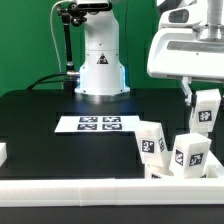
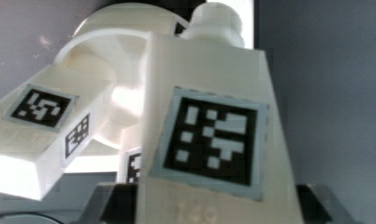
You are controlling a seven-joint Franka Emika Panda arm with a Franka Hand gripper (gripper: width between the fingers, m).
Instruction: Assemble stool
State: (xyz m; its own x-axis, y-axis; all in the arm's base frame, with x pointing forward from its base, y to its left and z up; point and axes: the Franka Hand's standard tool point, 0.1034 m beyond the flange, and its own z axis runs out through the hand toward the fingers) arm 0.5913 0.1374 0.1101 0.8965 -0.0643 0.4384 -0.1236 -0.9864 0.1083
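My gripper (image 1: 200,100) hangs at the exterior view's right, shut on a white stool leg (image 1: 207,112) with a black-and-white tag, held above the table. In the wrist view this leg (image 2: 211,120) fills the picture between my dark fingers (image 2: 117,200), its tag facing the camera. Two more tagged legs (image 1: 152,145) (image 1: 190,152) stand upright just below and to the left of the held one, at the low white seat (image 1: 172,176). Beyond the held leg, the wrist view shows the seat's curved white body (image 2: 110,55) and one of those legs (image 2: 46,120).
The marker board (image 1: 100,124) lies flat in the middle of the black table. A long white rail (image 1: 90,192) runs along the front edge. The arm's white base (image 1: 100,60) stands at the back. A small white piece (image 1: 3,152) sits at the left edge.
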